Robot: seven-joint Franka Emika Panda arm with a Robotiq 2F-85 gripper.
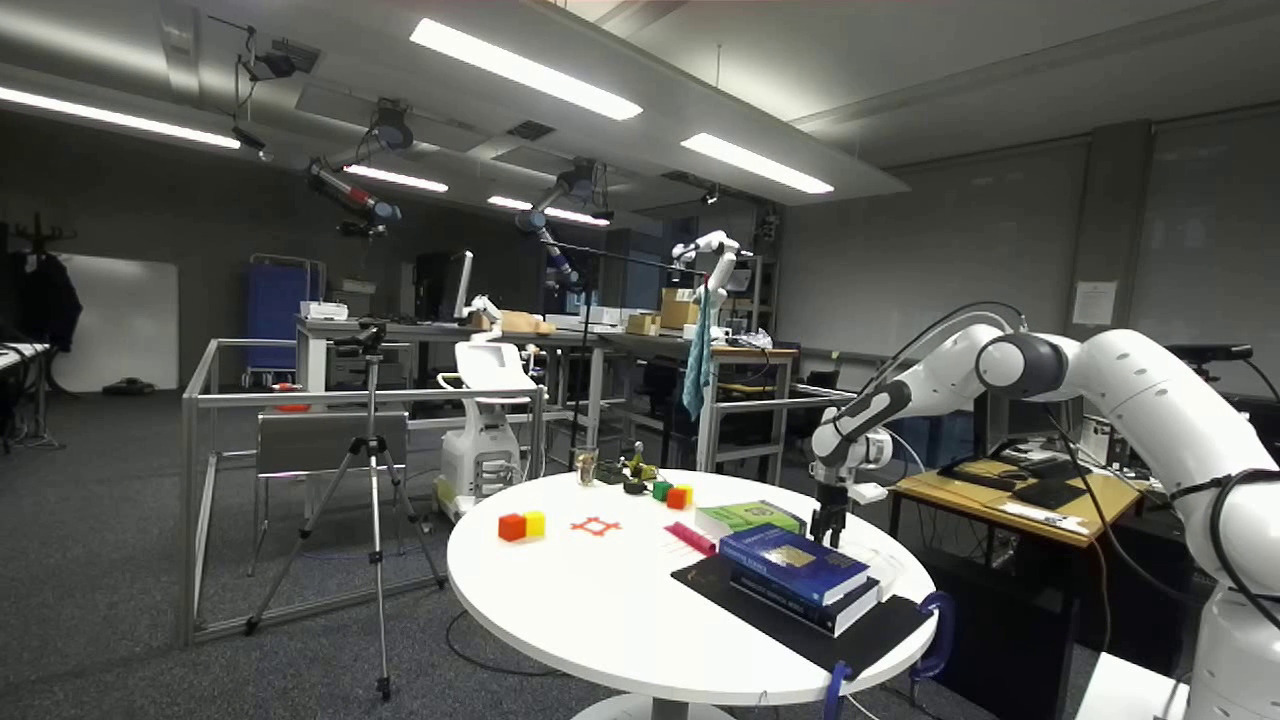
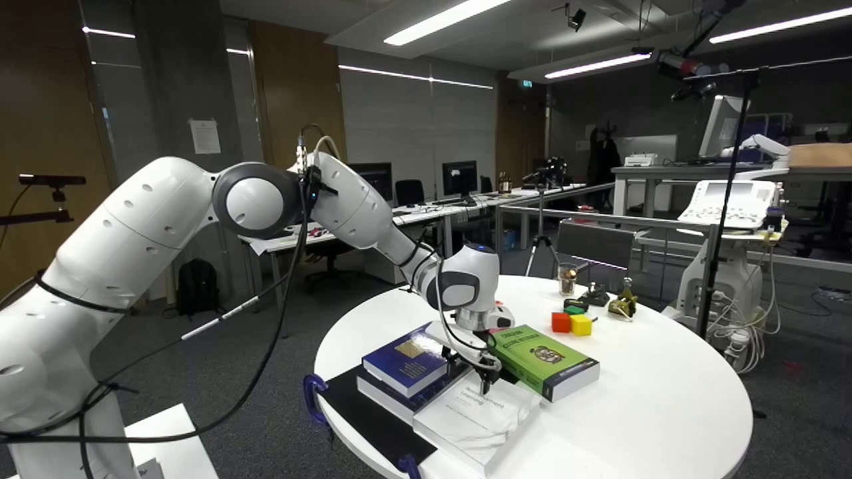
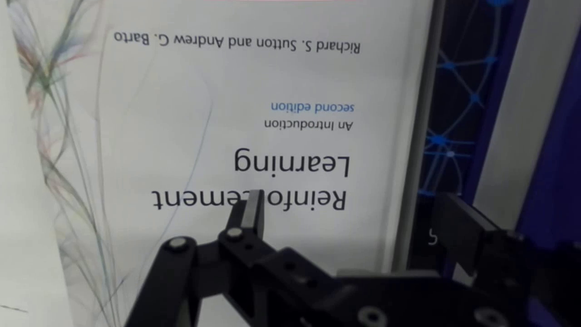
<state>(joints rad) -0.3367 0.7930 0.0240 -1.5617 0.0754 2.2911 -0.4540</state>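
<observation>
Grey carpet runs through a large room under long ceiling lights, and a tripod and a white cart stand beyond a round white counter. The white arm reaches over the counter from its edge, and its gripper points down at the books.

The fingers are spread wide. In the wrist view one appears across the title on the white book, covering a few letters of "Reinforcement"; the other appears across the dark book, close to the blue book. Whether either tip touches a cover, I cannot tell.

The white book lies flat, cover up, just beside the dark book. The blue book rests on top of the dark book, which sits on a black mat. Two blue clamps are fixed at the counter's rim by the mat. A green book lies near one end of the white book, and a pink strip lies beside the green book.

Farther along the counter, a green block, a red block and a yellow block are close together. Near them stand a glass and a yellowish figure. Another red and yellow pair sits apart from these, beside a red outline shape.
</observation>
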